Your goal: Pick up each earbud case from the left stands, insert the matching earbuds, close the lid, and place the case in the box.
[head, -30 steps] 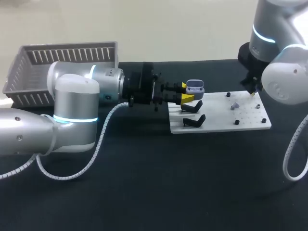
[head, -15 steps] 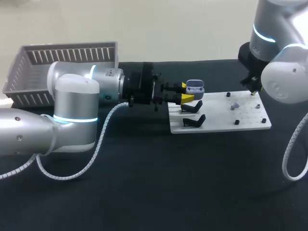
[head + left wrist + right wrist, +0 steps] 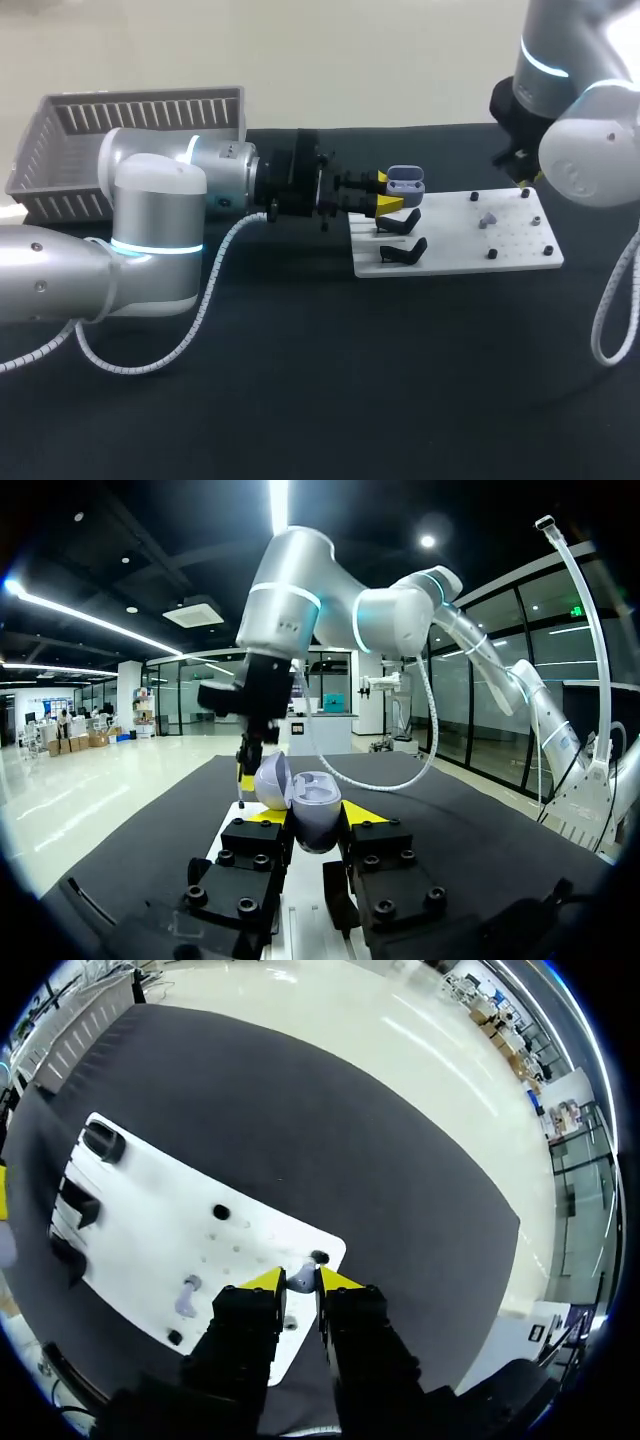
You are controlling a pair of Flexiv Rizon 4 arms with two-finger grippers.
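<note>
**Case held at the stands, earbud pinched over the board**

Nearest the head camera, the left arm [image 3: 150, 215] lies across the black tabletop [image 3: 300, 400] from the left. Its left gripper [image 3: 383, 195] is at the white board's [image 3: 455, 255] left edge, above two black stands [image 3: 402, 222]. The gripper pinches the lavender earbud case [image 3: 405, 180], one yellow tip on each side.

From above, the case can be seen standing open. The left wrist view shows more. The case sits upright between the fingers, and its lid [image 3: 271, 780] is swung open and leaning to one side. The hollow inside faces up. The right arm [image 3: 290, 610] hangs just ahead of it.

Farther along the board, one loose earbud [image 3: 487, 219] lies among small black pegs. The head view does not make out what the right arm holds, because its wrist covers the fingertips. The right wrist view settles it. The right gripper [image 3: 301, 1282] is nearly closed, and a held earbud [image 3: 301, 1277] is nipped between its yellow tips. It hangs above the board's corner, beside a peg [image 3: 319, 1257]. The loose earbud lies on the board beside the gripper.

At the tabletop's far left stands the grey slatted box [image 3: 130, 125], well apart from the board.
</note>
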